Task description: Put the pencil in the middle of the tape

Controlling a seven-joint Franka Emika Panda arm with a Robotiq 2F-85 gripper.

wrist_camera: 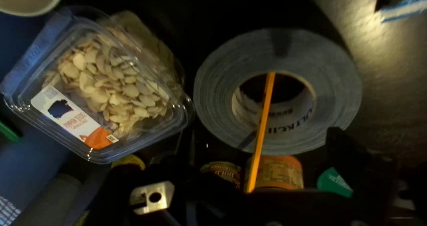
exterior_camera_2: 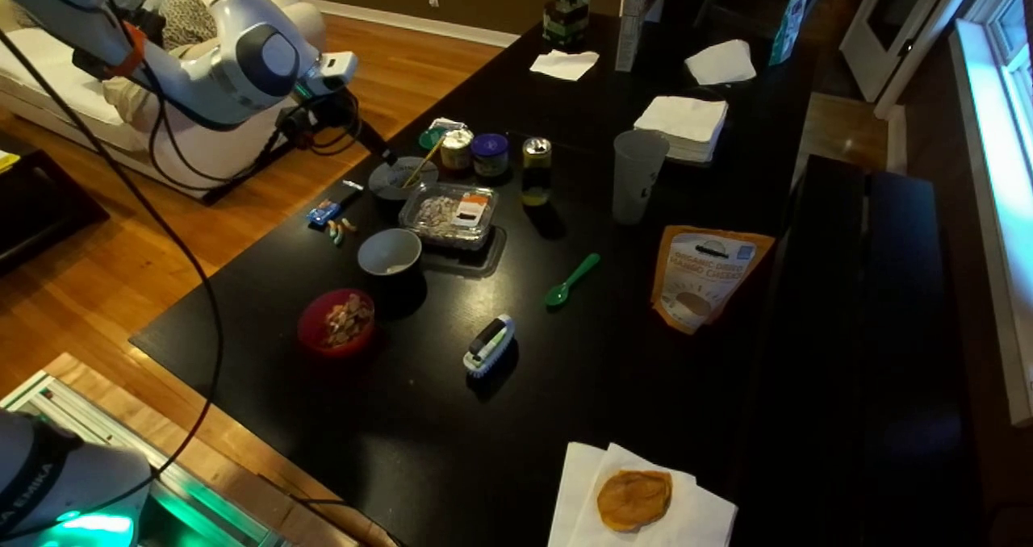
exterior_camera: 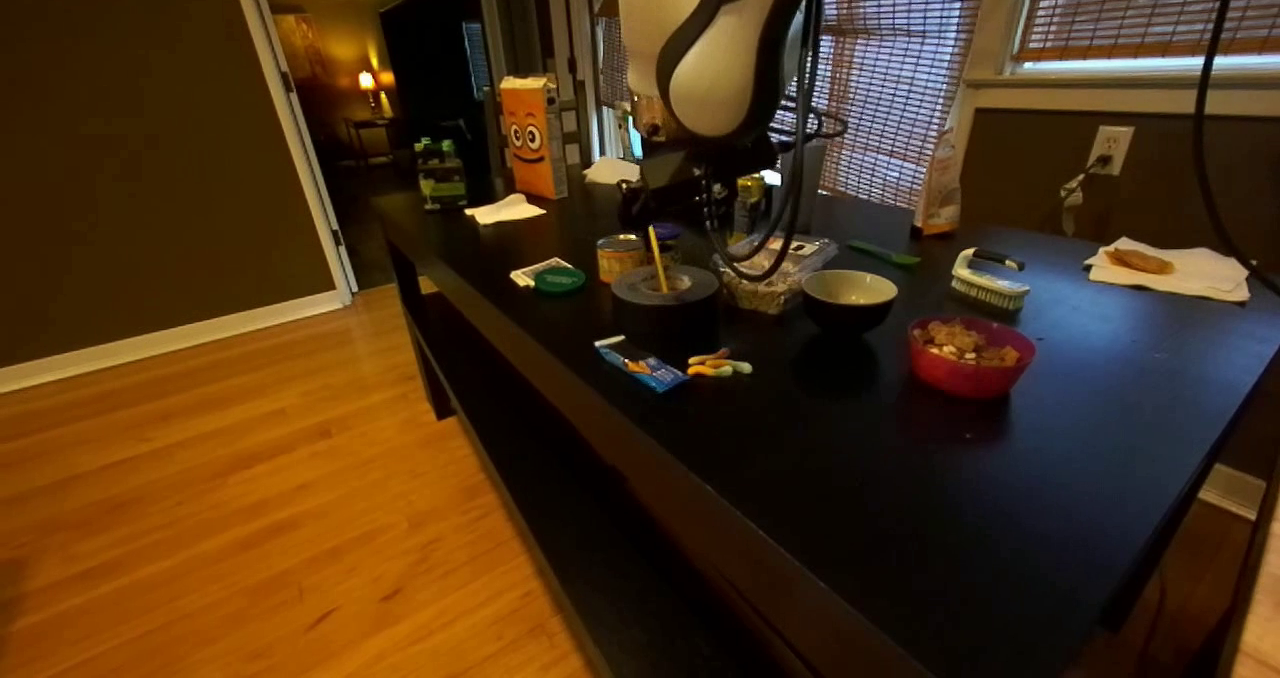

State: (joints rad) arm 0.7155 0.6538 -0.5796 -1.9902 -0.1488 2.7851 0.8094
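Note:
The tape [exterior_camera: 632, 283] is a wide grey roll lying flat on the black table; it also shows in an exterior view [exterior_camera_2: 386, 181] and the wrist view [wrist_camera: 213, 86]. The yellow pencil [exterior_camera: 657, 258] stands tilted with its lower end inside the tape's hole and leans on the rim. It also shows in an exterior view [exterior_camera_2: 424, 162] and the wrist view [wrist_camera: 266, 102]. My gripper [wrist_camera: 260, 130] is open, with its dark fingers spread on either side of the pencil, not touching it. In an exterior view my gripper [exterior_camera_2: 388, 156] is just above the tape's edge.
A clear box of seeds [wrist_camera: 110, 86] stands beside the tape. Cans [exterior_camera_2: 456, 150] and a green lid [exterior_camera: 558, 279] are close behind it. A blue wrapper [exterior_camera: 645, 366], gummy worms [exterior_camera: 718, 366], a pale bowl [exterior_camera_2: 390, 250] and a red bowl [exterior_camera_2: 315, 325] are nearby.

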